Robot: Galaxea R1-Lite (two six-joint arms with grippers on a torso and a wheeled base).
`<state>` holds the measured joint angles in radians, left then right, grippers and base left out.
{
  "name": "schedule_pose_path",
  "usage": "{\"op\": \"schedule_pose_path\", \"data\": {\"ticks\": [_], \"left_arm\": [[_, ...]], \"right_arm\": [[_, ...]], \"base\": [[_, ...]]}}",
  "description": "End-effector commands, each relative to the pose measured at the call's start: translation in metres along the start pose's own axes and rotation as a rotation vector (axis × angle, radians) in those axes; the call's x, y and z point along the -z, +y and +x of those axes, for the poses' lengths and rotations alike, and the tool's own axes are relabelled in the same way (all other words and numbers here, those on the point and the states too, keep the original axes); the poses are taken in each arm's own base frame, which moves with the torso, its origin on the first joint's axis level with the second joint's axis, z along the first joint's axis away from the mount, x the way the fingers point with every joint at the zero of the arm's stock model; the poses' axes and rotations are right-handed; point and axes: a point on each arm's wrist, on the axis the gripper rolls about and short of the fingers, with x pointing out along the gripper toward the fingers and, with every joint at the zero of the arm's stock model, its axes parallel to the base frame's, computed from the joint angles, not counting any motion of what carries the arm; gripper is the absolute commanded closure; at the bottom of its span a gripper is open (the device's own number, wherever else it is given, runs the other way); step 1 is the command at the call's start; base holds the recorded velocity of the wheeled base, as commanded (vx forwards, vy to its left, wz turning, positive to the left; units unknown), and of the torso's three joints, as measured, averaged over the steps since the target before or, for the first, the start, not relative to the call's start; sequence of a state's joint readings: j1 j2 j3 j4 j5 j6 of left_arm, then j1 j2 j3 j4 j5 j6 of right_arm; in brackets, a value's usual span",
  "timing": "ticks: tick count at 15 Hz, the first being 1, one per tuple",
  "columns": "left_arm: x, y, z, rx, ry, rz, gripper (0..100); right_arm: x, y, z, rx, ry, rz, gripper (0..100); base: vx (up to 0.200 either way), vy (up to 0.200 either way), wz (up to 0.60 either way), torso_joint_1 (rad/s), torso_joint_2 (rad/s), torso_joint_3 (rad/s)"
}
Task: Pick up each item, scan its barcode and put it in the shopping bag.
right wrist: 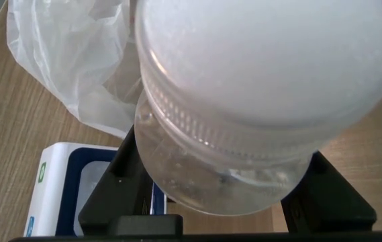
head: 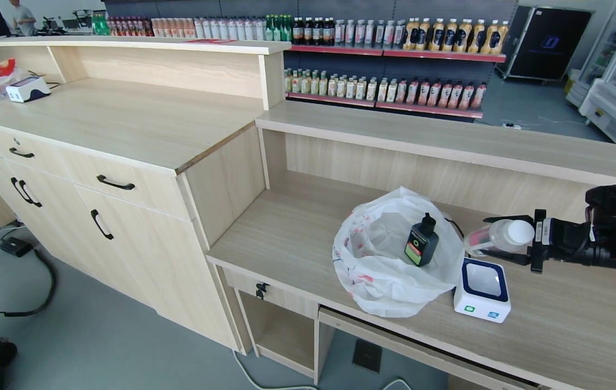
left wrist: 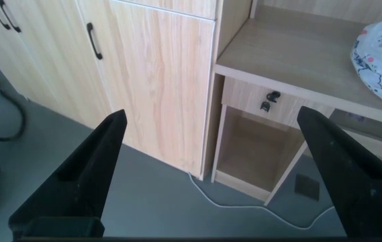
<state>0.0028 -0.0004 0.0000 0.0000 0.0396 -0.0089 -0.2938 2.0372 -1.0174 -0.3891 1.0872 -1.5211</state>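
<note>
Risk first: the clear round plastic jar with a white screw lid (head: 489, 238) is clamped side-on in the right gripper (head: 508, 239), pinched by just two black fingers (right wrist: 110, 202) on a smooth curved wall. A slip or roll is judged likely if the wrist is tilted fast. No barcode is visible on the jar, so a missed scan is possible if the label is not turned down toward the white box scanner with a blue-framed window (head: 482, 290), which sits just below and slightly ahead of the gripper. The scanner could be knocked if the jar is lowered too far.

The white thin plastic shopping bag with red print (head: 378, 281) lies beyond the gripper's tip, near the scanner. Its mouth is slumped and soft, and a dark bottle with a black pump cap and green-red label (head: 421, 241) is already stood inside. That bottle may be toppled, or the jar may be dropped on the rim and rolled off the light wooden counter (head: 557, 325).

The jar looks rigid, see-through and light, with contents that cannot be made out. It is held lying sideways, lid toward the wrist camera.

The left gripper (left wrist: 211, 175) is spread wide, nothing held, over the floor beside the cabinet.
</note>
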Motion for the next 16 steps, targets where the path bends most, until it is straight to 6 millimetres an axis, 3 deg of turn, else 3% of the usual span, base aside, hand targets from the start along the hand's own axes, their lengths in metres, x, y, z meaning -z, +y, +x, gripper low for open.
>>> {"op": "schedule_pose_path", "data": {"ticks": [1,6,8,12,16], "left_arm": [[0.000,0.000,0.000,-0.001,0.000,0.000,0],[0.000,0.000,0.000,-0.001,0.000,0.000,0],[0.000,0.000,0.000,-0.001,0.000,0.000,0],[0.000,0.000,0.000,-0.001,0.000,0.000,0],[0.000,0.000,0.000,-0.001,0.000,0.000,0]], "right_arm": [[0.003,0.000,0.002,-0.003,-0.002,0.003,100],[0.006,0.001,0.004,-0.006,-0.002,0.008,100],[-0.003,-0.004,0.000,0.003,-0.002,-0.005,100],[-0.061,-0.030,-0.043,0.050,0.024,-0.011,100],[-0.143,-0.039,-0.085,0.092,0.018,0.325,100]], "base": [[0.000,0.000,0.00,0.000,0.00,0.000],[0.000,0.000,0.00,0.000,0.00,0.000],[0.000,0.000,0.00,0.000,0.00,0.000],[0.000,0.000,0.00,0.000,0.00,0.000],[0.000,0.000,0.00,0.000,0.00,0.000]]}}
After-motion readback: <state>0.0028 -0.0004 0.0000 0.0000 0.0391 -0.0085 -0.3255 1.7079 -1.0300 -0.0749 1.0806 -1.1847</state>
